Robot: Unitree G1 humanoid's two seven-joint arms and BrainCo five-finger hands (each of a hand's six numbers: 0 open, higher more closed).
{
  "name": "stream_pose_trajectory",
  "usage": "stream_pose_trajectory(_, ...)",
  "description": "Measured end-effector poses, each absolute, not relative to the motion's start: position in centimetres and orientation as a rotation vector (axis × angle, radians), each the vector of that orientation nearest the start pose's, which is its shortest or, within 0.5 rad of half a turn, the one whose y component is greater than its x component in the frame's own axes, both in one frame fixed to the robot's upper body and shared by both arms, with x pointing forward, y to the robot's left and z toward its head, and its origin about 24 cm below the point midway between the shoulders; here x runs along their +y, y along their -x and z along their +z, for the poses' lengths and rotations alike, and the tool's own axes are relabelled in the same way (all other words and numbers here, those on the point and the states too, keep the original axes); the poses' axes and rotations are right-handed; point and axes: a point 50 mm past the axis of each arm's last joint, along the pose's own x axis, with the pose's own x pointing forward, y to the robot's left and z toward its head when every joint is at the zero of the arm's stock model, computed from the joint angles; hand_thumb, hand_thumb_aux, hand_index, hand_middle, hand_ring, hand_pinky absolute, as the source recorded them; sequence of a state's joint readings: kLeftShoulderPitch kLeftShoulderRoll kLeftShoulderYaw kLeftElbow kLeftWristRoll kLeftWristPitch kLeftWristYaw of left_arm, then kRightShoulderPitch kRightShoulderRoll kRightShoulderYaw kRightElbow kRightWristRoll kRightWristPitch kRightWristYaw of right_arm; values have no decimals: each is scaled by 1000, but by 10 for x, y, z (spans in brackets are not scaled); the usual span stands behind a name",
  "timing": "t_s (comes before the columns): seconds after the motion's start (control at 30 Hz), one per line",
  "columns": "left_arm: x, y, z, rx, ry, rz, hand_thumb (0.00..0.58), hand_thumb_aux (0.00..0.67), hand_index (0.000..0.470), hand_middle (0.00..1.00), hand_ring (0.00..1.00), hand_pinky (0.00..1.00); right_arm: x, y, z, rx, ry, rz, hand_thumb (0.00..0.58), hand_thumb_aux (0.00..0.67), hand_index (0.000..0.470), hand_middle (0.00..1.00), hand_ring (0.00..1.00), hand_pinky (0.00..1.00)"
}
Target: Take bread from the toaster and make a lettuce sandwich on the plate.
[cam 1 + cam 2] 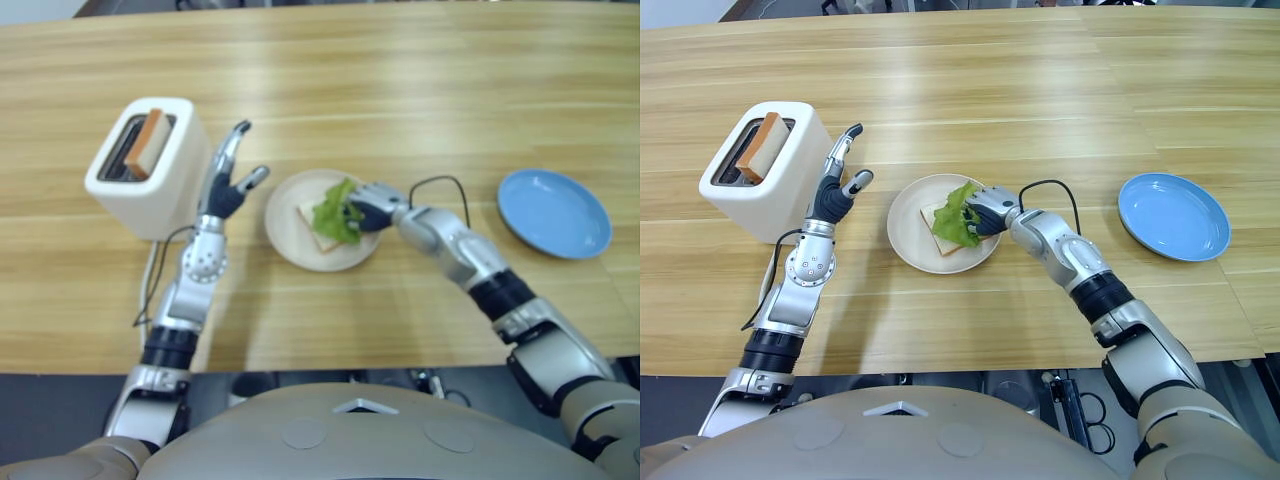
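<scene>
While the left hand (226,182) hangs fingers-spread by the toaster (152,185), the right hand (376,208) grips lettuce (335,212) over bread (323,241) — on the plate (285,228)

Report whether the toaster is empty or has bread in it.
Not empty: one bread slice sticks up out of a slot of the toaster. Whether the darker slot beside it holds anything cannot be told.

Desk (1040,80): pale wood, lengthwise grain, smooth with a satin sheen. Toaster (780,205): cream casing, smooth, faintly glossy (plastic by the look). Cream plate (902,238): smooth, matt. Blue plate (1170,215), right: glossy. Lettuce (953,224): crinkled, matt. Left hand (832,200) and right hand (992,212): smooth silver-grey and dark shells.
</scene>
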State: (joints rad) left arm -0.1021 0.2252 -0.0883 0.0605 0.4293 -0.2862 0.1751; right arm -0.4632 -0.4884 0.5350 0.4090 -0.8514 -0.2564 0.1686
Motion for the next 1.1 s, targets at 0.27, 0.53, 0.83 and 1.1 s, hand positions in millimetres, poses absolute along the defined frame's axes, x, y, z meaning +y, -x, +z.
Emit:
stream_pose_trajectory(0.27,157,-266,81,-382,-614,-19,0,0,0,0,0,0,-128,-310,40,-229,1506,722,0,0,0,0,0,0)
stream_pose_trajectory(0.53,156,-265,82,-386,-613,-20,0,0,0,0,0,0,-154,-291,68,-256,1532,657,0,0,0,0,0,0)
stream_pose_trajectory(0.83,157,-254,116,-512,-676,1,0,0,0,0,0,0,-201,-268,162,-327,1591,346,0,0,0,0,0,0)
stream_pose_trajectory(1.1,218,-242,186,-508,-1238,252,0,0,0,0,0,0,-207,-259,168,-326,1499,249,0,0,0,0,0,0)
